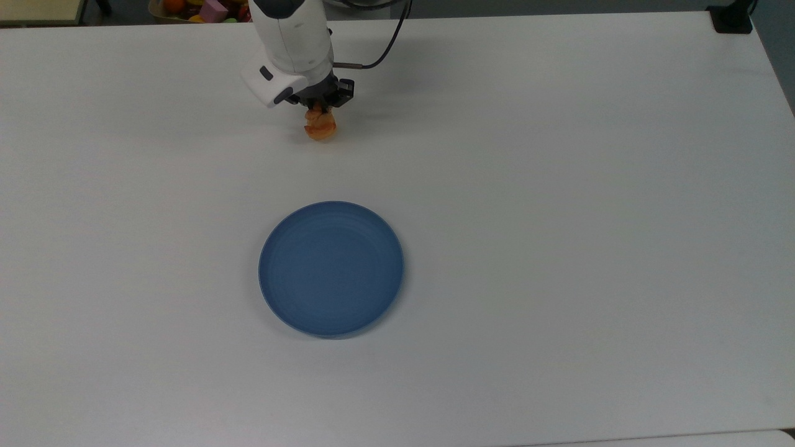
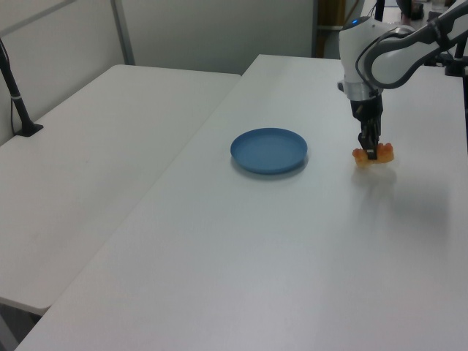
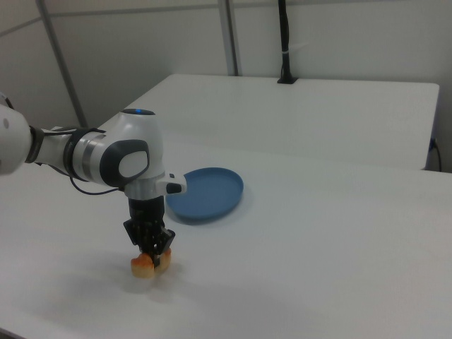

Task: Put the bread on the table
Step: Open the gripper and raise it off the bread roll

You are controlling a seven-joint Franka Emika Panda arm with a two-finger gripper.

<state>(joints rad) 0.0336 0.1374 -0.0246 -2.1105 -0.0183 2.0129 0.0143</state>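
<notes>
The bread [image 1: 320, 125] [image 2: 373, 156] [image 3: 150, 265] is a small orange-golden roll, held at its middle by my gripper [image 1: 318, 112] [image 2: 371, 151] [image 3: 152, 256], which is shut on it. In the right view the roll sits at or just above the white table [image 1: 559, 186] [image 2: 241, 241] [image 3: 318, 254]; I cannot tell whether it touches. It lies well away from the blue plate [image 1: 331, 268] [image 2: 269, 150] [image 3: 205, 193], near the top view's upper edge. The arm's wrist hides the roll's upper part in the top view.
The blue plate is bare. A second white table [image 2: 88, 153] adjoins on the left view's left. A black post base [image 1: 731, 18] stands at the top view's upper right corner, and colourful items [image 1: 199, 7] lie beyond the table's far edge.
</notes>
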